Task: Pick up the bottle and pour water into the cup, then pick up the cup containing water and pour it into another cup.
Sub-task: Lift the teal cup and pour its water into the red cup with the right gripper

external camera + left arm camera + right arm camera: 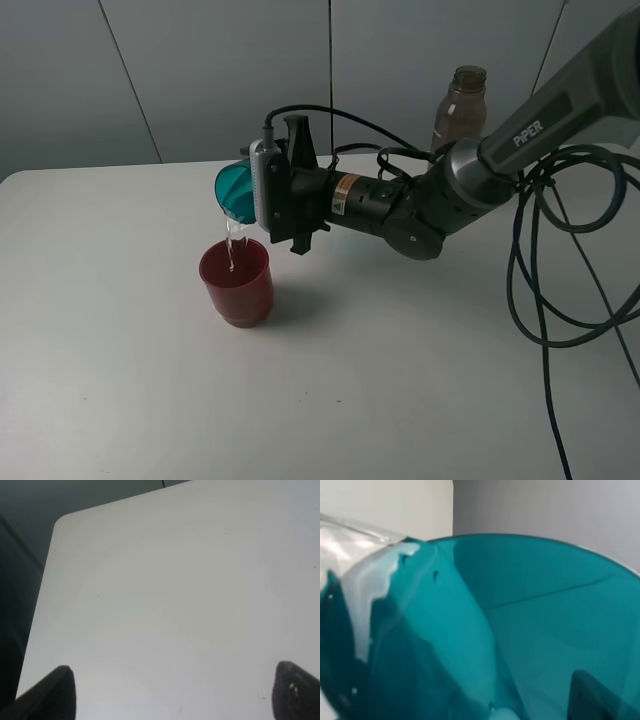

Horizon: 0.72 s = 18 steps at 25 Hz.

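Note:
My right gripper is shut on the teal cup, tipped on its side above the red cup. A thin stream of water falls from the teal cup's rim into the red cup, which stands upright on the white table. The teal cup fills the right wrist view, with water at its rim. The smoky bottle stands upright at the back right, partly behind the right arm. My left gripper is open over bare table; it is out of the high view.
Black cables hang in loops off the right arm over the table's right side. The table's far left corner and edge show in the left wrist view, with dark floor beyond.

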Motion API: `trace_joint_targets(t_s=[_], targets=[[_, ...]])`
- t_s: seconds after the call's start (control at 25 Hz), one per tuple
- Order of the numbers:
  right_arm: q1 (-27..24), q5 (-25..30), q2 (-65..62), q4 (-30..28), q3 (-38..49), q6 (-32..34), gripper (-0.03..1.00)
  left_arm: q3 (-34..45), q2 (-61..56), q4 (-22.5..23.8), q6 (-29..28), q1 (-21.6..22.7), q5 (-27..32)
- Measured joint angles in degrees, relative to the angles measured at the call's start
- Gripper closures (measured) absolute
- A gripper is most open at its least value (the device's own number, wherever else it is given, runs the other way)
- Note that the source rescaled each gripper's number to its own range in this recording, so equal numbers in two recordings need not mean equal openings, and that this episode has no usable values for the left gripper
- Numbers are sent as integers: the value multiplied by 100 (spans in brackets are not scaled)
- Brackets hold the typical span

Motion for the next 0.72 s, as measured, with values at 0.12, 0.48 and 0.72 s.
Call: trace_joint_targets(t_s=[0.12, 0.48, 0.72], targets=[[0, -20, 0, 16, 0, -262, 94, 0, 0, 0, 0, 0, 0], [0, -213, -9, 16, 0, -967, 94, 0, 0, 0, 21, 0, 0], [0, -273, -9, 16, 0, -1400, 94, 0, 0, 0, 21, 0, 0]])
